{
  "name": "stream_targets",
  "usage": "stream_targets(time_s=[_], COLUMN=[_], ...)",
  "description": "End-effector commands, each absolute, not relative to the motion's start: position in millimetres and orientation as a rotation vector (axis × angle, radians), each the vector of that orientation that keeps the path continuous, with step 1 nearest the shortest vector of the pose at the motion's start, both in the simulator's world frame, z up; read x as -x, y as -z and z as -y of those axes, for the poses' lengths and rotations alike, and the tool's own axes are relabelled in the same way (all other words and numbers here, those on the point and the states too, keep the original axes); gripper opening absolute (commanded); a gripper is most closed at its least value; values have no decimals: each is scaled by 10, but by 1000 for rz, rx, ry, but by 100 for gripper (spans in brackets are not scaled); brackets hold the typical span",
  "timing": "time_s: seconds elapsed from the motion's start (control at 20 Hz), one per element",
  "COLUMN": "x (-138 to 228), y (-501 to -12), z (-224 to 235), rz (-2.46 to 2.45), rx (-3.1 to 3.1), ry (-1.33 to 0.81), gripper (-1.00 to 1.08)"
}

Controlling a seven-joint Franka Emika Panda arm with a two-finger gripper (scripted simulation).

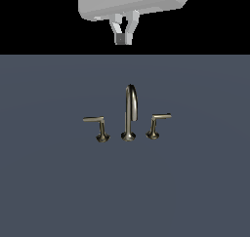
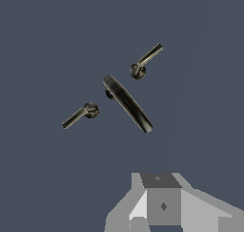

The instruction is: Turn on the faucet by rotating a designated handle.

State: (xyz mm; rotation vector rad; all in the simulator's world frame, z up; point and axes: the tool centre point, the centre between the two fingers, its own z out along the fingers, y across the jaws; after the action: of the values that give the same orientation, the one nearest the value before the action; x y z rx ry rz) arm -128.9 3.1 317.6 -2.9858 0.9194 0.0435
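The faucet (image 1: pixel 129 114) stands mid-surface: a tall arched spout on a round base with a lever handle on each side. The designated handle (image 1: pixel 156 126) is on the exterior view's right, its flat lever pointing away from the spout. Its twin handle (image 1: pixel 100 128) is on the exterior view's left. High above and in front of the spout hangs my gripper (image 1: pixel 123 38), fingers meeting at the tips, shut on nothing and far from every handle. The wrist view looks down on the spout (image 2: pixel 127 104), the designated handle (image 2: pixel 143 64), the twin (image 2: pixel 78 115) and my gripper (image 2: pixel 162 205).
A flat blue-grey surface (image 1: pixel 49 192) carries the faucet set and fills the lower part of the exterior view. Nothing else stands on it. Behind it the background is black.
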Motion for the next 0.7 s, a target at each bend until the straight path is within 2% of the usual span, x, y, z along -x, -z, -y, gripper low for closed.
stream_targets(time_s=[0.0, 0.65], x=[1142, 453], y=[-3005, -2153], z=[6, 361], rz=[-1016, -1483], rx=[2954, 2756], ry=[-39, -25], gripper=[-100, -100])
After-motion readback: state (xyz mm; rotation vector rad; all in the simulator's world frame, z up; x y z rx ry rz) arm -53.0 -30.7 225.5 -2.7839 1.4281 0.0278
